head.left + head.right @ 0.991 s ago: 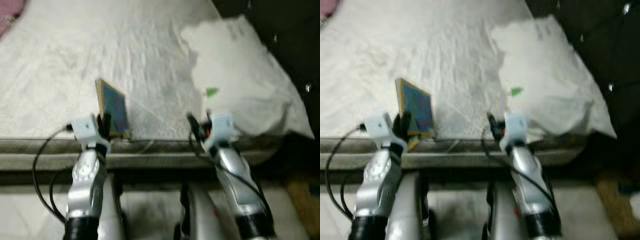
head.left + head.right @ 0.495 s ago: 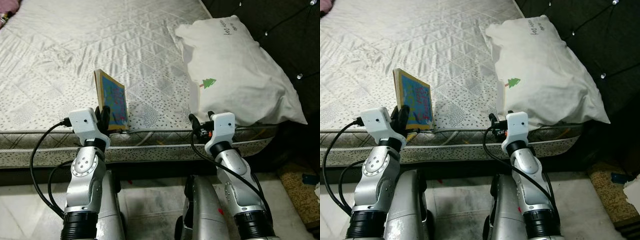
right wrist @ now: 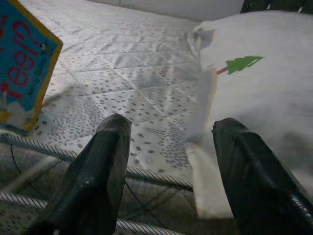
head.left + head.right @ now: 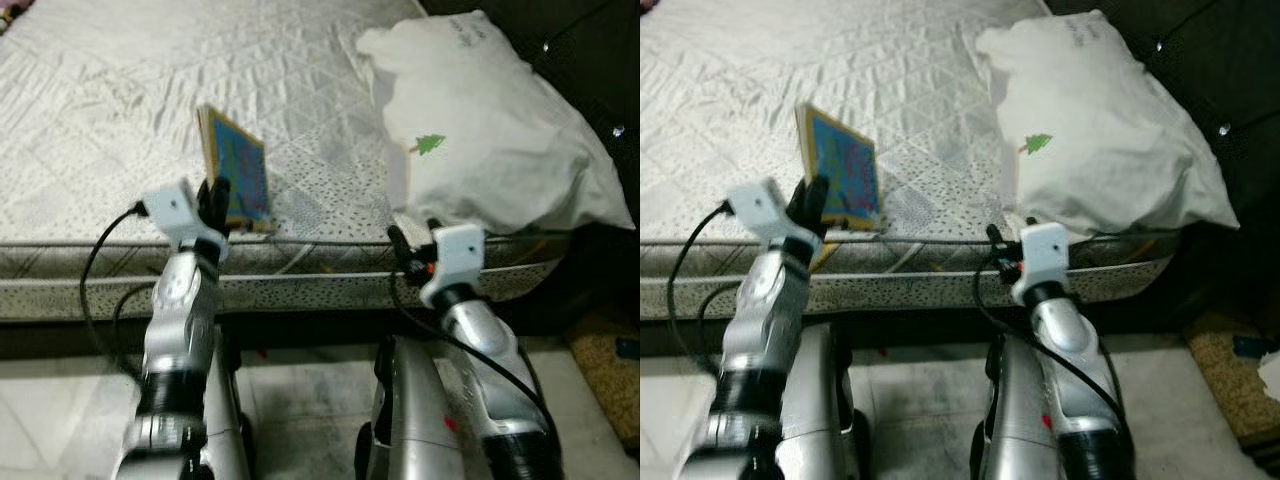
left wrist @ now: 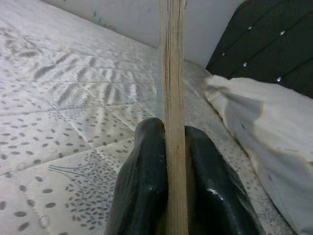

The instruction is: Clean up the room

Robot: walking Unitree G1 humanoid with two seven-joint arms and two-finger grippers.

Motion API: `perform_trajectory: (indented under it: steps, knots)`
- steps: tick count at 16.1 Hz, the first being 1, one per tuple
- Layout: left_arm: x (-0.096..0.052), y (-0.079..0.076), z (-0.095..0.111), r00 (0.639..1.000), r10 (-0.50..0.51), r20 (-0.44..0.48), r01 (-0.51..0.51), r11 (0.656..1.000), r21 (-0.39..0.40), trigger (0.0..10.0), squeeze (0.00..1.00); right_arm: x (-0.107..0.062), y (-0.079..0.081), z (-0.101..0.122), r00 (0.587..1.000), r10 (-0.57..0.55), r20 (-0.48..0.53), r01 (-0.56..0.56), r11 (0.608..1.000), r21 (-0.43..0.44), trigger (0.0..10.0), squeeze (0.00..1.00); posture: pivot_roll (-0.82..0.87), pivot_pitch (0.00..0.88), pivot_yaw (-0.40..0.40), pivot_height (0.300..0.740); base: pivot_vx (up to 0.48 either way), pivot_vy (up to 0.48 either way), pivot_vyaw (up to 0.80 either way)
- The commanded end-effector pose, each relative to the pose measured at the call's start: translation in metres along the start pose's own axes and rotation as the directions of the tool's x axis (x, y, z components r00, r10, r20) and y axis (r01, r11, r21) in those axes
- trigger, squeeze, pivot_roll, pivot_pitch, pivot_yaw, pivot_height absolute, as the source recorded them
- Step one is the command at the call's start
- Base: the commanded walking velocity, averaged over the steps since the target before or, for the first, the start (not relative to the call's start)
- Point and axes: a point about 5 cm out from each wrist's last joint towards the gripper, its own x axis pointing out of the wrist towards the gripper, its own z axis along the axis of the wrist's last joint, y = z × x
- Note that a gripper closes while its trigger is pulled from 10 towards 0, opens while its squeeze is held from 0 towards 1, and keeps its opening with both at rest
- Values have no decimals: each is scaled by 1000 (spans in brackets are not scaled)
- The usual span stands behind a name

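Book (image 4: 238, 176) with a blue cover stands upright at the mattress (image 4: 120, 120) edge, clamped between the left gripper (image 5: 168, 196) fingers. Right gripper (image 3: 168, 166), spread apart and holding nothing, hovers just before the white pillow (image 4: 490, 130).

A bed (image 4: 120, 120) stretches ahead of the robot, its near edge just before both arms. On its right end lies a pillow (image 4: 490, 140), overhanging the near edge. A book (image 4: 238, 172) stands upright near the bed's front edge, left of the pillow — the left gripper (image 4: 215, 200) holds it by its near upright edge. The right gripper (image 4: 405, 245) sits at the bed's edge, just before the pillow — apart from the book.
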Motion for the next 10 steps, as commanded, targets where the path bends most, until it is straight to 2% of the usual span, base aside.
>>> perform_trajectory:
  steps: [1,2,6,8,10]
  knots:
    - [7,-11,-15,996,-51,-74,46,997,-61,10000,0,-5,-7,9,1000,-8,16,9,1000,-24,10000,0,-66,120,-77,474,0,0,0]
    - [17,-17,-15,993,-80,-83,71,992,-106,10000,0,-15,-14,16,1000,-11,21,12,999,-44,10000,0,-90,128,-83,474,0,0,0]
    - [40,-27,5,996,-89,2,89,985,-145,10000,0,-44,-25,15,999,-9,-35,6,996,-93,10000,0,-123,137,-87,474,0,0,0]
    - [43,-27,10,995,-98,32,102,978,-184,10000,0,-48,-24,12,999,-8,-48,3,996,-93,10000,0,-126,136,-87,474,0,0,0]
    - [49,-26,5,991,-134,-10,127,960,-251,10000,0,-49,-20,18,999,-3,-52,-1,996,-84,10000,0,-154,143,-91,474,0,0,0]
